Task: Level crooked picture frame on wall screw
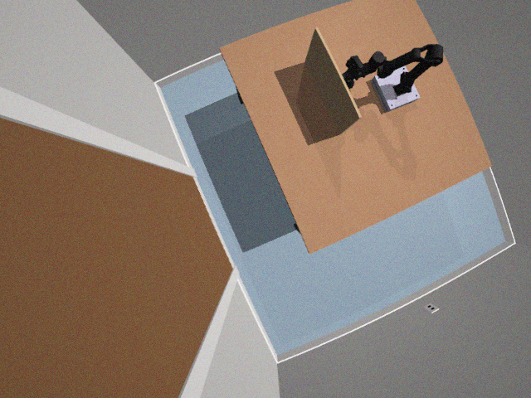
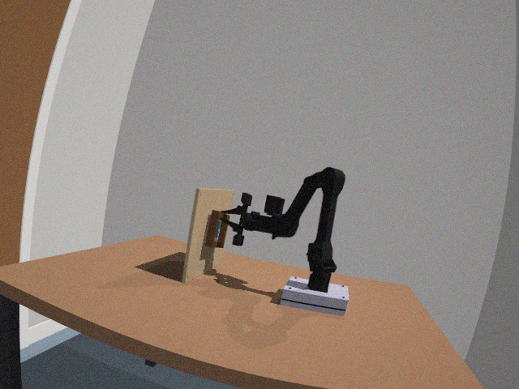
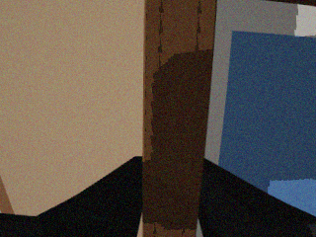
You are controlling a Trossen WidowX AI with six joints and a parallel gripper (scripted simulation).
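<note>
- Gripper [image 1: 346, 81] [image 2: 220, 215] [image 3: 169, 168]: jaws clamped on the wooden top bar of the picture frame [image 2: 212, 234] [image 3: 180, 114], one black finger on either side of the bar.
- In the exterior view, one fingertip sits over the bar's upper edge, the other just below it, inside the frame opening.
- Frame: directly in front of the jaws, its body hanging below the grip, against the face of an upright pale board [image 1: 328, 85] [image 2: 191, 251] [image 3: 69, 99].
- Wrist view: bar runs up the picture between the fingers; bare board to the left of them, blue picture area [image 2: 217, 230] [image 3: 272, 99] to the right, edged by a grey border [image 3: 222, 89]. Lighter blue patch [image 3: 296, 195] low on that right side.
- Dark shadow over the part of the bar nearest the jaws; small dark marks in two rows farther along it.
- Arm [image 1: 433, 53] [image 2: 331, 209]: reaches back from the jaws, bends high, then drops to a pale base [image 1: 409, 101] [image 2: 314, 307] behind and below them.
- Table [image 1: 386, 206] [image 2: 126, 309]: below the jaws, carrying board and base.
- Top view: frame hidden by the board. Cannot tell whether it is level; screw not visible.
</note>
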